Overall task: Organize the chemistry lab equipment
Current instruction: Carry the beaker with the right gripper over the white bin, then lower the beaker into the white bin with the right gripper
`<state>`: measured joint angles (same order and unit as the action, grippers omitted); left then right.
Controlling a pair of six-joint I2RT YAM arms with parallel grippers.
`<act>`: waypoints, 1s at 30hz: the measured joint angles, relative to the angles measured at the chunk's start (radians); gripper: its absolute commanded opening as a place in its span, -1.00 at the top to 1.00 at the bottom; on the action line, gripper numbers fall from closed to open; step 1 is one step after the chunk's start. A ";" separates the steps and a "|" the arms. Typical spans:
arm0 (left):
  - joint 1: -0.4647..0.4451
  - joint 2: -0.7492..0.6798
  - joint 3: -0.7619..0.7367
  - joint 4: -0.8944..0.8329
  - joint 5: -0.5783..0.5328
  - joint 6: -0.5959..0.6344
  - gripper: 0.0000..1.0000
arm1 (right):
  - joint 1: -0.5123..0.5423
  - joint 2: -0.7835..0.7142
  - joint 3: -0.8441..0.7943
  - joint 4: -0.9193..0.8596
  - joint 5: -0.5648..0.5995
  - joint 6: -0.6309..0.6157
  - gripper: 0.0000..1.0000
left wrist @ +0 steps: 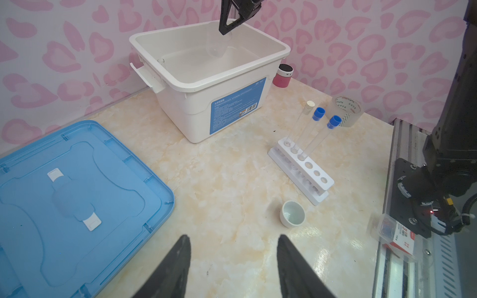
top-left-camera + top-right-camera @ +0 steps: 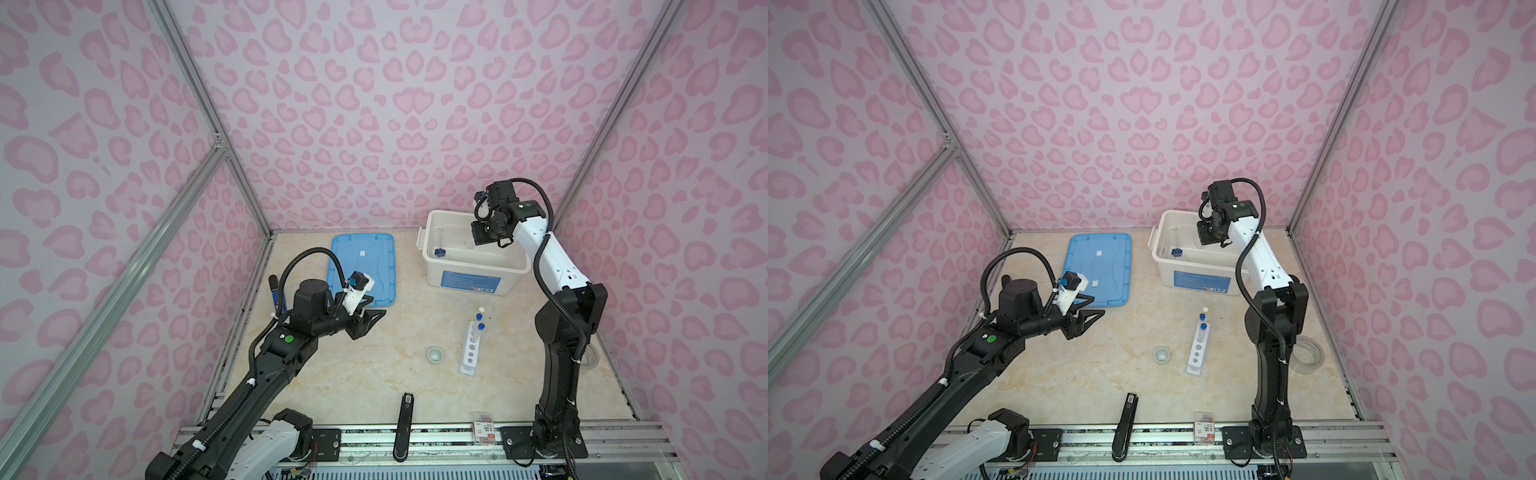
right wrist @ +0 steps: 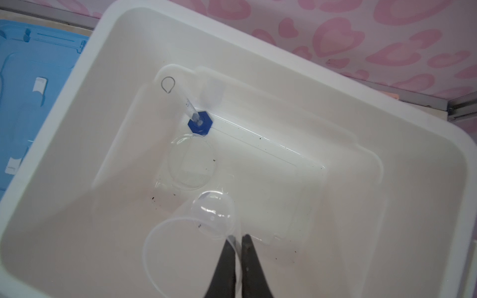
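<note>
L gripper [image 1: 232, 238] was seen spread, empty, at 9 o'clock by the lid [image 2: 365, 266]. At 1 o'clock, R gripper [image 3: 238, 236] was clamped on the beaker [image 3: 214, 214] rim inside the bin [image 1: 185, 113]. Beaker should be lowered slowly at 3 o'clock of the cylinder [image 3: 198, 123], w/o contact, then released. Rack [image 2: 471, 349] and cup [image 2: 435, 354] were seen at 4 o'clock.

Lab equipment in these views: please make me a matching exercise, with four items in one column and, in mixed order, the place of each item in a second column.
Items
1 clear beaker
2 blue-based glass cylinder
3 tiny pale cup
4 blue-capped test tubes

Places
A in the holes of the white rack
B on the table, beside the rack
C gripped by the right tool over the white bin
D standing inside the white bin

Pairs: 1-C, 2-D, 3-B, 4-A
</note>
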<state>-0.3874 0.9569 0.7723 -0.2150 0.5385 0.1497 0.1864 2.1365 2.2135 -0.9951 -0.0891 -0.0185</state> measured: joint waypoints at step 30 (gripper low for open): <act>0.000 0.082 0.013 -0.016 -0.049 0.019 -0.08 | -0.018 0.328 0.208 0.025 -0.075 0.001 0.83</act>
<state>-0.3878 1.0389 0.7853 -0.2314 0.4892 0.1684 0.1684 2.4645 2.4218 -0.9699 -0.1642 -0.0177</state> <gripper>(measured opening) 0.543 0.086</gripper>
